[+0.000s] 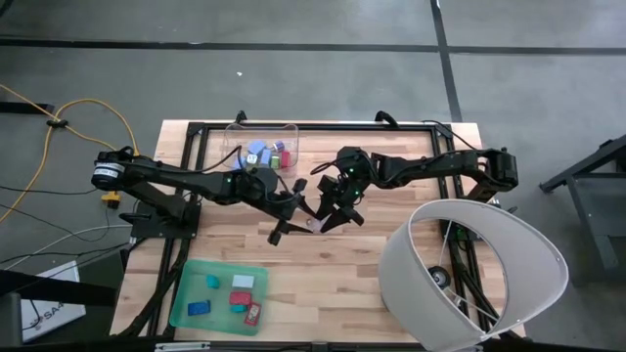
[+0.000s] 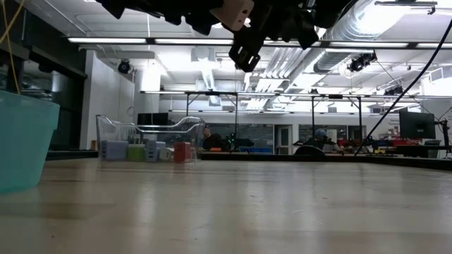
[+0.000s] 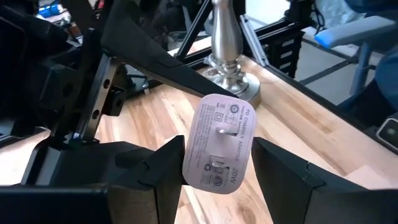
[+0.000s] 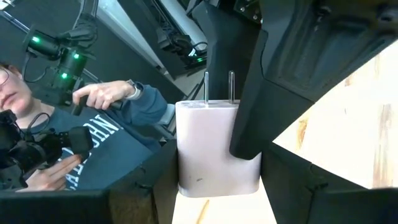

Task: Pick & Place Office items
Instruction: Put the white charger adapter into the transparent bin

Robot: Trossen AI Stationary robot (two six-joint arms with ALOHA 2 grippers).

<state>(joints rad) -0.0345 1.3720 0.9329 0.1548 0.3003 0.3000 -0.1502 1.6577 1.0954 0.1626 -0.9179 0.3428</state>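
Both grippers meet in mid-air over the table's middle, the left gripper and right gripper each clamping the white power adapter, while several items wait in the clear bin and more lie in the green tray.

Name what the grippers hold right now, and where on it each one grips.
A white power adapter, held in mid-air between both arms. Exactly where the left gripper and right gripper grip it cannot be told.

A white plastic two-pronged power adapter hangs above mid-table; small coloured blocks lie far left
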